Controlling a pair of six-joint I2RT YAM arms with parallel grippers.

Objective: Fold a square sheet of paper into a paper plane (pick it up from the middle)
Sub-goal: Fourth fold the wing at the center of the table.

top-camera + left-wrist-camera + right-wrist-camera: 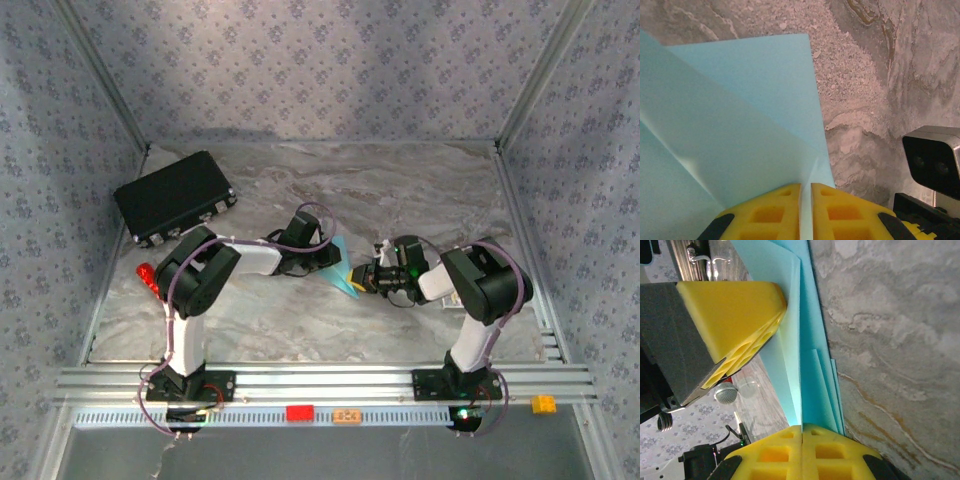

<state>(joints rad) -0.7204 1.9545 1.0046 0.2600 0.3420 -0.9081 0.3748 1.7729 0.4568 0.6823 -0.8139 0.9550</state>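
We see the sheet of paper (345, 272) near the middle of the tabletop (400, 190), between the two arms where they meet. It is light cyan-blue and already folded into several overlapping layers with sharp creases. The left end effector (806, 191) is slightly open around it, its yellow fingers close together with only the thin paper edge between them. The right end effector (802, 434) is clamped on the layered folded edge, gripping it from the opposite side. From the right wrist we also see one yellow finger (735, 310) of the left arm against the paper's face. We cannot tell whether the paper touches the tabletop. A black case (175, 197) lies near the far left corner, and a small red stick (147, 278) sits by the left edge, both well apart from the paper.
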